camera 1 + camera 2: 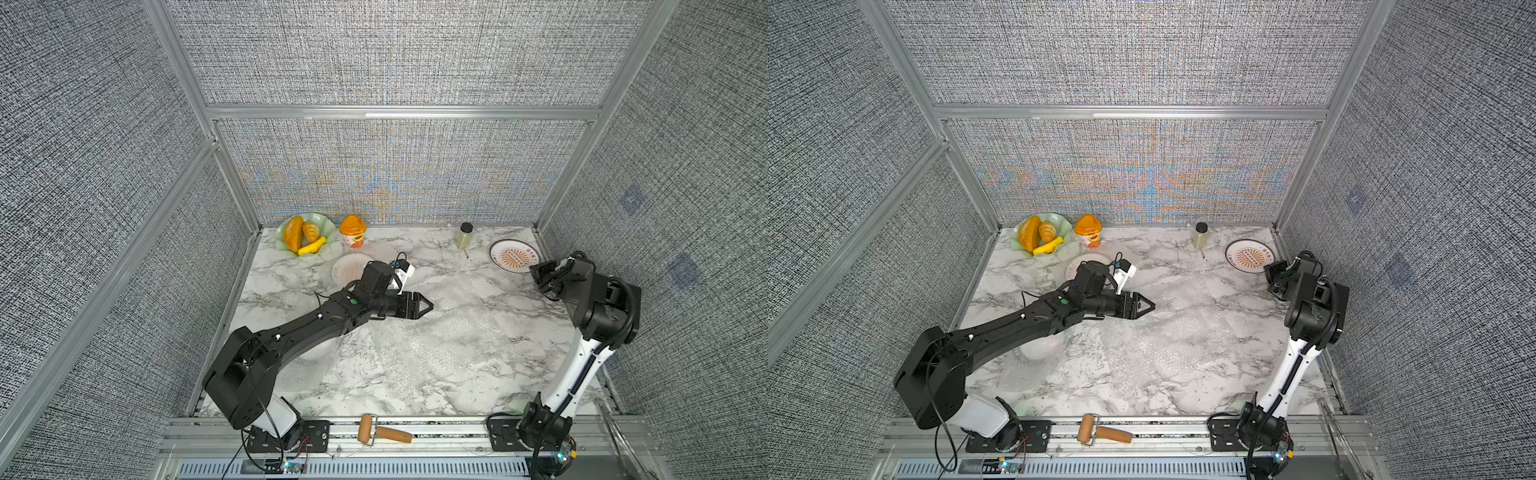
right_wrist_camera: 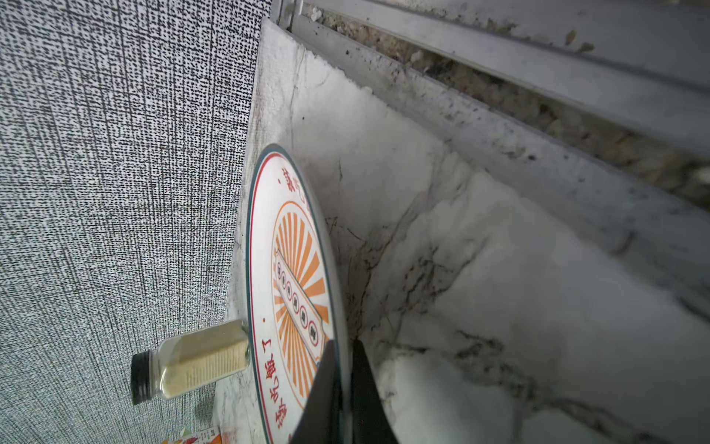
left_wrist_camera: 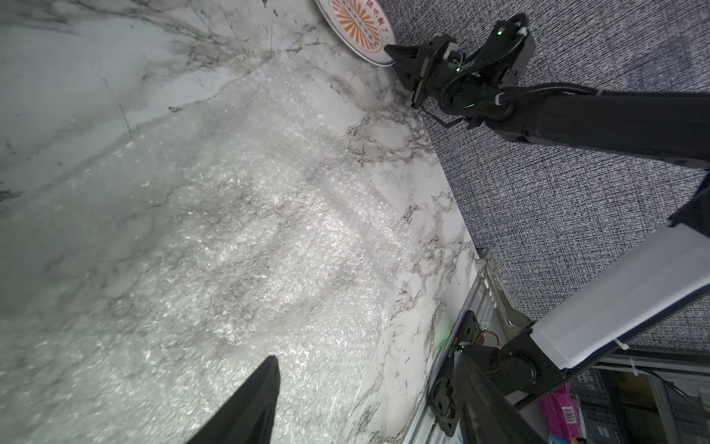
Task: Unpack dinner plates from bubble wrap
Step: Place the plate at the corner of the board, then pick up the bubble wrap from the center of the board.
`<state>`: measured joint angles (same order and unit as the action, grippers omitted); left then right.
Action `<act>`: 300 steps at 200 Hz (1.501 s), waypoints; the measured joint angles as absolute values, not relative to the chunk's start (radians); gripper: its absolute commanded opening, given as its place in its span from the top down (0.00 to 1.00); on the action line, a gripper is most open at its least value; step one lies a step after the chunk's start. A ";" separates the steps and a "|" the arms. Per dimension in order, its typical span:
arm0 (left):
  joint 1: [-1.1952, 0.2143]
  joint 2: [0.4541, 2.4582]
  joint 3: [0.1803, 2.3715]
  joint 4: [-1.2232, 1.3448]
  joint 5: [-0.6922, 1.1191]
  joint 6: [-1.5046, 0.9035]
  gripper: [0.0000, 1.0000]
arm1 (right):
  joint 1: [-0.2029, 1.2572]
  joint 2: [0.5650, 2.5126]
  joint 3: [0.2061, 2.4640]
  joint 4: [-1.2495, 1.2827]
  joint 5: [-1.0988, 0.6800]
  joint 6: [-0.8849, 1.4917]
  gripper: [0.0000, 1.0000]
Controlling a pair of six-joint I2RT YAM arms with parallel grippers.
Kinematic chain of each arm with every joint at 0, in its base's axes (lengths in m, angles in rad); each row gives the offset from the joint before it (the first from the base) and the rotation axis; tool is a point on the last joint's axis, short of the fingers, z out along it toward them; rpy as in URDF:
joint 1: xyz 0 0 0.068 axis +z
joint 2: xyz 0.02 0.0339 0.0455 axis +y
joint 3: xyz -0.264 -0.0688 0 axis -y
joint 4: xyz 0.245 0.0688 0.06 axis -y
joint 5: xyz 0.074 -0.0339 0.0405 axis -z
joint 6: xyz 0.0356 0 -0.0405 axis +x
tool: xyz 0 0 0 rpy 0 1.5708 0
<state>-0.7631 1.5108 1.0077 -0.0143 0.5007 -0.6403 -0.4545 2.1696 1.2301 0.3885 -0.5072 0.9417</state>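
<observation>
One dinner plate [image 1: 514, 256] with an orange sunburst centre lies unwrapped at the back right corner. My right gripper [image 1: 541, 272] is shut on its near rim; in the right wrist view the fingers [image 2: 326, 384] pinch the plate [image 2: 292, 269] edge. A flat sheet of bubble wrap [image 1: 457, 332] covers the table's middle. My left gripper [image 1: 428, 307] hovers over its left edge, open and empty, with one finger [image 3: 253, 399] above the wrap [image 3: 249, 230]. A second plate [image 1: 351, 268] shows faintly orange through wrap behind the left wrist. Another wrapped round shape [image 1: 1038, 349] lies under the left forearm.
At the back left stand a pale green dish with bread [image 1: 305, 237] and an orange lidded cup [image 1: 352, 230]. A small dark-capped bottle [image 1: 464, 235] stands near the back wall, left of the unwrapped plate. A wooden-handled roller [image 1: 382, 432] lies on the front rail. Fabric walls enclose three sides.
</observation>
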 measured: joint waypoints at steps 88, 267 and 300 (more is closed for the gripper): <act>-0.748 1.473 0.962 0.050 0.496 -0.673 0.27 | -0.450 2.188 1.236 0.389 -0.547 0.948 0.53; -0.613 1.135 0.864 -0.315 -0.011 -0.659 0.09 | -0.392 1.540 0.824 0.221 -0.478 0.902 0.01; -0.490 1.216 0.938 -0.340 -0.053 -0.662 0.08 | -0.287 1.459 0.770 0.192 -0.512 0.852 0.01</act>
<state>-0.4904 1.2160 0.9382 -0.3401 -0.0532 -0.6624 -0.2874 1.4593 0.7700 0.1917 -0.5121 0.8516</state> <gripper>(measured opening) 0.927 0.994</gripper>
